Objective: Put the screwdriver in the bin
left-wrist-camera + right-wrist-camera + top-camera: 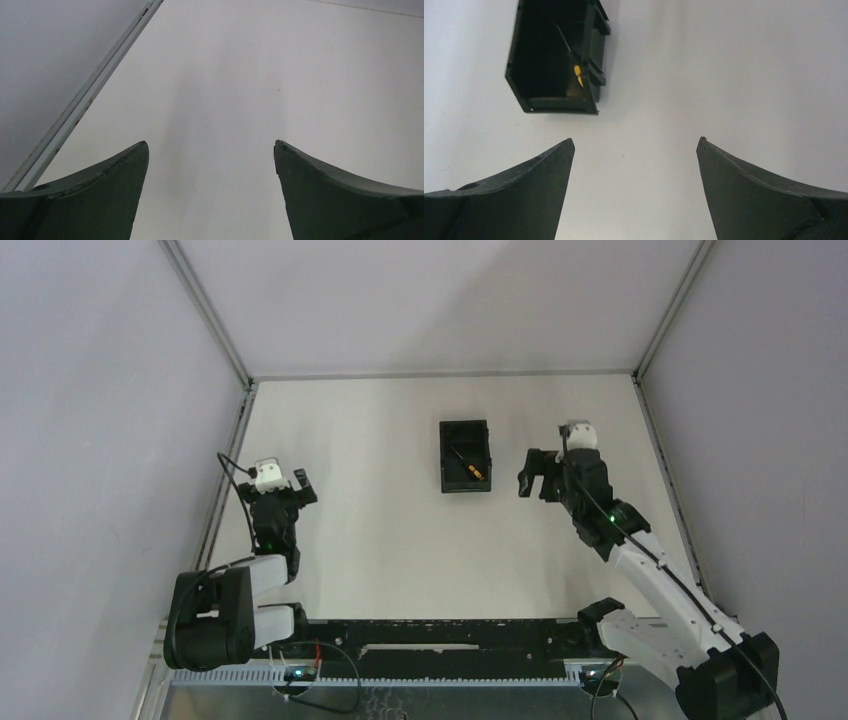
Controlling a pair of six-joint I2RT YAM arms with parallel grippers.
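Observation:
The black bin [465, 430] stands mid-table, and the screwdriver [468, 464] lies slanted inside it, thin shaft and yellow-orange handle showing. From the right wrist the bin [524, 95] is at upper left with the screwdriver [577, 73] near its right wall. My right gripper [537, 475] hangs open just right of the bin, nothing between its fingers [539, 190]; the right gripper [635, 142] faces bare table. My left gripper [290, 483] is open at the left side, far from the bin. In its own view the left gripper [211, 144] holds nothing.
A metal rail [80, 105] runs along the table's left edge beside the grey wall. Another rail [662, 470] borders the right side. A black bar [440, 635] lies across the near edge between the arm bases.

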